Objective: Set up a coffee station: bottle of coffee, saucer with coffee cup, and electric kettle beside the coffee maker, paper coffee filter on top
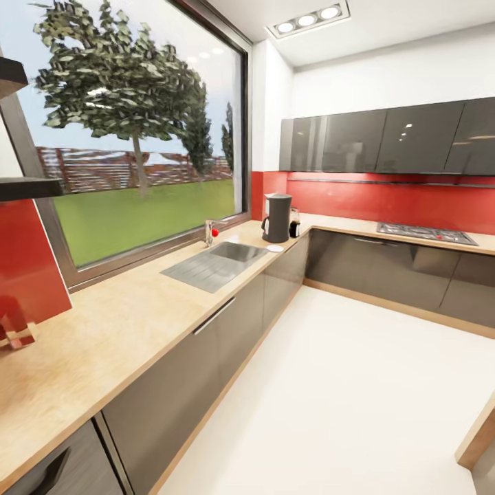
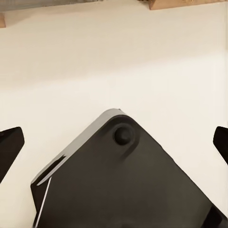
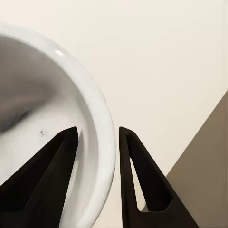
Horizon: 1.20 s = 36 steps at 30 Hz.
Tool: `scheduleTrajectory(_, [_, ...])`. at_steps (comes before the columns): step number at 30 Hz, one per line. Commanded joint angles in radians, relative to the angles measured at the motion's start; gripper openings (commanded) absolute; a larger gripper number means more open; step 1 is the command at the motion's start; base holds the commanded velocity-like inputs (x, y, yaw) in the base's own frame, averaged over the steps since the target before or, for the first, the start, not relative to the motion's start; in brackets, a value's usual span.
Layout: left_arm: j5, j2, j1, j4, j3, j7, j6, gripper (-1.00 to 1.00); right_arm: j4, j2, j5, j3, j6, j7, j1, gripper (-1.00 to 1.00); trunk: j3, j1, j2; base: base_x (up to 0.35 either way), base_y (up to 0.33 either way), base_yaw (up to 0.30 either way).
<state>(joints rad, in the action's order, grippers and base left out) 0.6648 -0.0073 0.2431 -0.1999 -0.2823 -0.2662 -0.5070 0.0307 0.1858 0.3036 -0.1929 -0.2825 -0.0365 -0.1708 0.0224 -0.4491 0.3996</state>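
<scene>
here the right claw (image 3: 97, 137) pinches the coffee cup (image 3: 57, 99) rim.

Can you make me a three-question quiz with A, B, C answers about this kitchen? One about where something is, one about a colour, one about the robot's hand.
1. Where is the coffee maker?
A floor
B countertop, beyond the sink
C hob
2. What colour is the wall panel?
A red
B blue
C green
3. What is the right end effector doing?
A open, empty
B holding a spoon
C pinching the coffee cup

Answers: B, it stands at the counter's far corner; A, it is plainly red; C, one finger sits on each side of the white rim.
</scene>
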Motion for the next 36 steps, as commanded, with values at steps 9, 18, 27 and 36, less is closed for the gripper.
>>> scheduleTrajectory(9, [-0.003, -0.002, 0.001, -0.001, 0.003, -0.01, 0.003, 1.0, 0.002, -0.001, -0.023, -0.01, -0.006, 0.0, -0.001, -1.0, 0.0, -0.001, 0.0, 0.331, -0.028, 0.0])
scheduleTrajectory(18, [-0.01, -0.002, 0.001, -0.002, 0.006, -0.009, 0.005, 1.0, 0.001, -0.003, -0.067, -0.01, -0.006, 0.0, -0.001, -1.0, 0.0, -0.001, 0.0, 0.302, -0.18, 0.014])
scheduleTrajectory(27, [-0.011, -0.002, 0.001, -0.001, 0.006, -0.009, 0.006, 1.0, 0.001, -0.002, -0.069, -0.01, -0.006, 0.0, -0.001, -1.0, 0.0, -0.001, 0.0, 0.225, -0.199, 0.244])
scheduleTrajectory(36, [-0.011, -0.003, 0.001, -0.001, 0.008, -0.009, 0.007, 1.0, 0.001, -0.003, -0.068, -0.01, -0.006, 0.0, -0.001, -1.0, 0.0, -0.001, 0.0, 0.025, -0.047, 0.259])
